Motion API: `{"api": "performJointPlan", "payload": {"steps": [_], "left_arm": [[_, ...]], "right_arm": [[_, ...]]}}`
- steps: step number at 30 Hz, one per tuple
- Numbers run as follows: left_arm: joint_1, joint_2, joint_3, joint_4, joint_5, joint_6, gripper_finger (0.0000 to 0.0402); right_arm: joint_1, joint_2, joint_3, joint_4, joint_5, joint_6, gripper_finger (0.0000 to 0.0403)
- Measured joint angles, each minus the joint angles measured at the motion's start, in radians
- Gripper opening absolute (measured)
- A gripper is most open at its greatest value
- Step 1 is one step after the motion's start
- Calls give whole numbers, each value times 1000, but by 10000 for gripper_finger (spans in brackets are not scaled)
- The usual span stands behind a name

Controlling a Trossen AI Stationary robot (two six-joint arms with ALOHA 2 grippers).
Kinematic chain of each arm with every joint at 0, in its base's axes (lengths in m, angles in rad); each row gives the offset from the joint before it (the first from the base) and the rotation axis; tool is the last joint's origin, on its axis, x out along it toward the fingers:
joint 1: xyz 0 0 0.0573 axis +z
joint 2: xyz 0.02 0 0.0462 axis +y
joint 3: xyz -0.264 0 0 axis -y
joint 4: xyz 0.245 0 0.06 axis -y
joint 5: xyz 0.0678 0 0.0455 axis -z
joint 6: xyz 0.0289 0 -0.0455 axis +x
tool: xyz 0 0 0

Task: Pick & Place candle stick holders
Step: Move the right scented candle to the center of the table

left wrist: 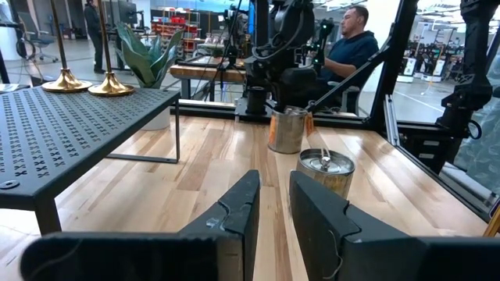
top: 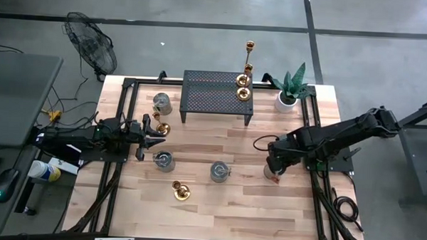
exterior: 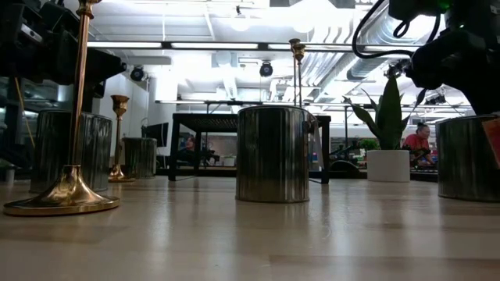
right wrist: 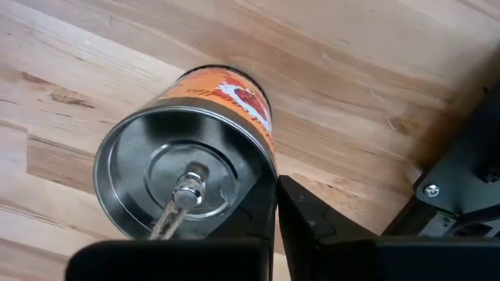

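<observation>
Two gold candle stick holders (top: 243, 80) (top: 243, 95) stand on their round bases on the right end of the black perforated shelf (top: 214, 99). A third holder (top: 160, 127) stands on the table just beyond my left gripper (top: 158, 136). That gripper lies level at the table's left, open by a narrow gap (left wrist: 273, 204), with nothing in it. Another holder (top: 180, 192) stands near the front edge. My right gripper (top: 274, 172) points down at the table's right, shut (right wrist: 277, 204), over the rim of an orange-labelled can (right wrist: 183, 176). Its fingertips (right wrist: 262, 211) cover the can's rim (right wrist: 258, 168) from above, and I cannot tell whether they touch it. The can stands upright on the table.
Three more metal cans stand on the table (top: 162, 102) (top: 163, 159) (top: 219, 170). A potted plant (top: 288, 94) is at the back right beside the shelf. Black frame rails run along the table's left and right sides. A seated person (left wrist: 351, 43) is beyond the table.
</observation>
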Motion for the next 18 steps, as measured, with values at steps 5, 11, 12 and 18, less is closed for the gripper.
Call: {"api": "performJointPlan", "payload": {"steps": [5,11,12,18], "left_arm": [[0,0,0,0,0,0,72],[0,0,0,0,0,0,72],[0,0,0,0,0,0,72],[0,0,0,0,0,0,72]], "right_arm": [[-17,0,0,2,1,-23,1],[-34,0,0,21,15,-49,1],[-37,0,0,28,17,-54,1],[-57,2,5,65,47,-100,0]]}}
